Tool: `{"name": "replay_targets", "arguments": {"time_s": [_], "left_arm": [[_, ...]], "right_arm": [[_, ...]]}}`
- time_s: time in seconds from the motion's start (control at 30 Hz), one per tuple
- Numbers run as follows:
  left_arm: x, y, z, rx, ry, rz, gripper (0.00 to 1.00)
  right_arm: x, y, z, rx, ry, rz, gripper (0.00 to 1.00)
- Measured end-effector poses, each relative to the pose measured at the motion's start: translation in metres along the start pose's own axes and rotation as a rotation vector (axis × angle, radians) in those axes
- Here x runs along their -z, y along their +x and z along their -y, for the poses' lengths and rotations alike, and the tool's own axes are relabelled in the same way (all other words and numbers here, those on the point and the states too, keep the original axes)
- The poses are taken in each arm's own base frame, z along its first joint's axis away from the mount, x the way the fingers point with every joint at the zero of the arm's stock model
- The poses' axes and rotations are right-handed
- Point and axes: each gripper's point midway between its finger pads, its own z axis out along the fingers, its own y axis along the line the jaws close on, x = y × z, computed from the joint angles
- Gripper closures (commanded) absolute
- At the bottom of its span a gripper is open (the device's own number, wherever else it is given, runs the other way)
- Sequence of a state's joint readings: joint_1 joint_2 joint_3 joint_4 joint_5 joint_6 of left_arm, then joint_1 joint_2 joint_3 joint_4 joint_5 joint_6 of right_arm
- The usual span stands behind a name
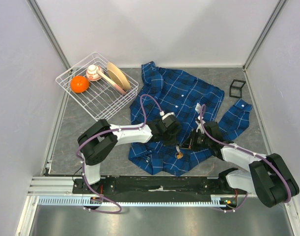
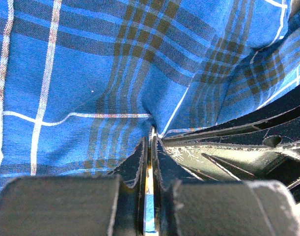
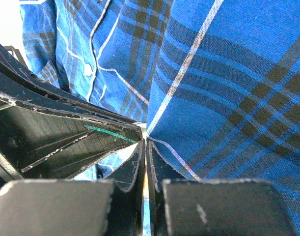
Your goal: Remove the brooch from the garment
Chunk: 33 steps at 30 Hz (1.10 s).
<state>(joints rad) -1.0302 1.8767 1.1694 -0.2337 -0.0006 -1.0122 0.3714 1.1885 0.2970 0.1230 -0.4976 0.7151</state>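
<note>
The blue plaid shirt (image 1: pixel 179 98) lies spread on the grey table. A small round gold brooch (image 1: pixel 179 155) sits on its near part, just below both grippers. My left gripper (image 1: pixel 175 141) is shut, pinching a puckered fold of the shirt (image 2: pixel 115 73) between its tips (image 2: pixel 152 133). My right gripper (image 1: pixel 190 143) is shut on the shirt's fabric (image 3: pixel 228 88) at its tips (image 3: pixel 145 141). The two grippers meet tip to tip; each sees the other's black fingers (image 2: pixel 228 152) (image 3: pixel 56 137). The brooch is mostly hidden in both wrist views.
A white wire basket (image 1: pixel 98 101) at the back left holds an orange (image 1: pixel 79 84), a tan plate and a small cup. A small black cube frame (image 1: pixel 237 88) stands at the back right. White walls enclose the table.
</note>
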Motion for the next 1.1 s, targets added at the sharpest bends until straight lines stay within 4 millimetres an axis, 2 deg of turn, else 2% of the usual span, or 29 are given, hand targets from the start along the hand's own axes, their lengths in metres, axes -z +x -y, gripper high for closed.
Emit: {"name": "replay_targets", "arguments": {"time_s": [0.17,0.8,1.1], "left_arm": [[0.0,0.0,0.0,-0.001,0.0,0.001,0.98],[0.001,-0.001,-0.006,0.01,-0.02,-0.013,0.98],[0.002,-0.001,-0.007,0.031,-0.013,-0.033,0.98]], "right_arm": [[0.001,0.002,0.002,-0.003,0.001,-0.001,1.0],[-0.01,0.004,-0.002,-0.019,-0.069,-0.025,1.0],[-0.012,0.004,-0.004,0.076,-0.061,-0.071,1.0]]}}
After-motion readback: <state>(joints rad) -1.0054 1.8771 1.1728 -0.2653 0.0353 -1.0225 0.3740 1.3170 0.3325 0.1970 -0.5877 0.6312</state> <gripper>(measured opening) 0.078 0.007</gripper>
